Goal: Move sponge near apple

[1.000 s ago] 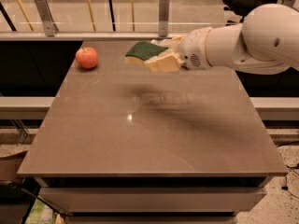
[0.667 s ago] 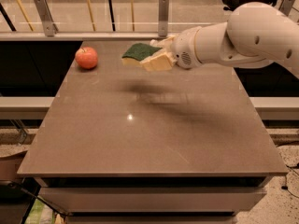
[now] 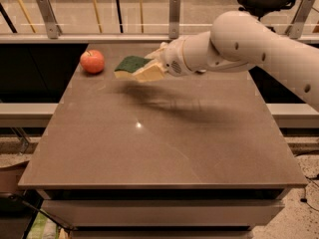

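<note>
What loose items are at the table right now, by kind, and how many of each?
Apple: 1, resting near the far left corner of the table.
Sponge: 1, gripped by the pincer above the table, just right of the apple.
Total: 2

The cream gripper (image 3: 149,69), over the far part of the brown table (image 3: 159,153), clasped the sponge (image 3: 130,63), dark green over pale yellow. The apple (image 3: 92,61) was red-orange.
</note>
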Robot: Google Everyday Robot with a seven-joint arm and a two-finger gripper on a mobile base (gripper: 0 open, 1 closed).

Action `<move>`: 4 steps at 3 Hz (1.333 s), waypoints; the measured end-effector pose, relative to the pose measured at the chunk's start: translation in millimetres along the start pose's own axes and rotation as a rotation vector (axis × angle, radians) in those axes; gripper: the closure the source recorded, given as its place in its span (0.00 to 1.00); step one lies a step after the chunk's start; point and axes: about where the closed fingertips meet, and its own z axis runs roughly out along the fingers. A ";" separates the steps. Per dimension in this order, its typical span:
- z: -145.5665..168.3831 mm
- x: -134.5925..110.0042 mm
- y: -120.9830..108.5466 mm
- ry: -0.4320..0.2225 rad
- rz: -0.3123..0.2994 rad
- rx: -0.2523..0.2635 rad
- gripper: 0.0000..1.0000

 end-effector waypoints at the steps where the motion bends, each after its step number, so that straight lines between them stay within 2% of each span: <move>1: 26.0 -4.4 9.9 -0.035 -0.001 -0.054 1.00; 2: 51.2 -5.3 20.7 -0.074 0.006 -0.097 1.00; 3: 68.1 -4.4 31.5 -0.102 0.011 -0.101 1.00; 4: 75.9 -0.7 23.3 -0.124 0.013 -0.075 1.00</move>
